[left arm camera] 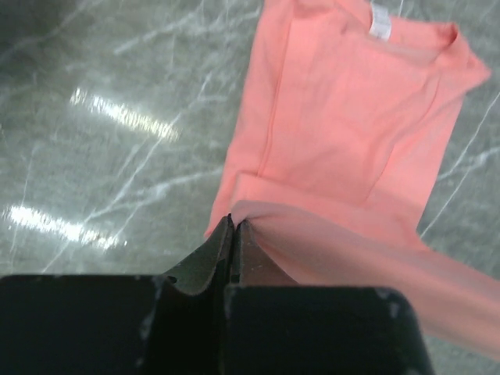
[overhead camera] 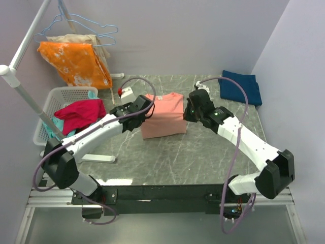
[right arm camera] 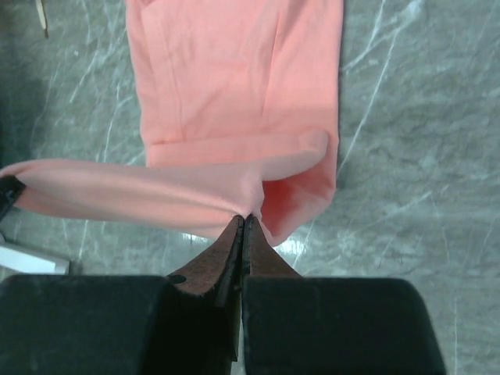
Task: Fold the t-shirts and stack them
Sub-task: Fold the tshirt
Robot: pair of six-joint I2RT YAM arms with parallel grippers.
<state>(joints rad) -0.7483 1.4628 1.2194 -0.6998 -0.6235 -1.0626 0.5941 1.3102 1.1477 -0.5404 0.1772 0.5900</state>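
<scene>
The salmon-pink t-shirt (overhead camera: pixel 163 116) lies partly folded in the middle of the marble table, collar toward the back. My left gripper (overhead camera: pixel 143 109) is shut on its left bottom corner, which shows in the left wrist view (left arm camera: pixel 234 221) lifted off the table. My right gripper (overhead camera: pixel 189 111) is shut on the right bottom corner (right arm camera: pixel 247 217). The hem hangs stretched between the two grippers above the rest of the shirt (right arm camera: pixel 234 78). The dark navy t-shirt (overhead camera: pixel 241 87) lies folded at the back right corner of the table.
A white basket (overhead camera: pixel 56 101) at the left holds the magenta-red garment (overhead camera: pixel 80 113). The orange white-blotched cloth (overhead camera: pixel 76 63) hangs on a rack behind it. A white foot of the rack sits at the back of the table.
</scene>
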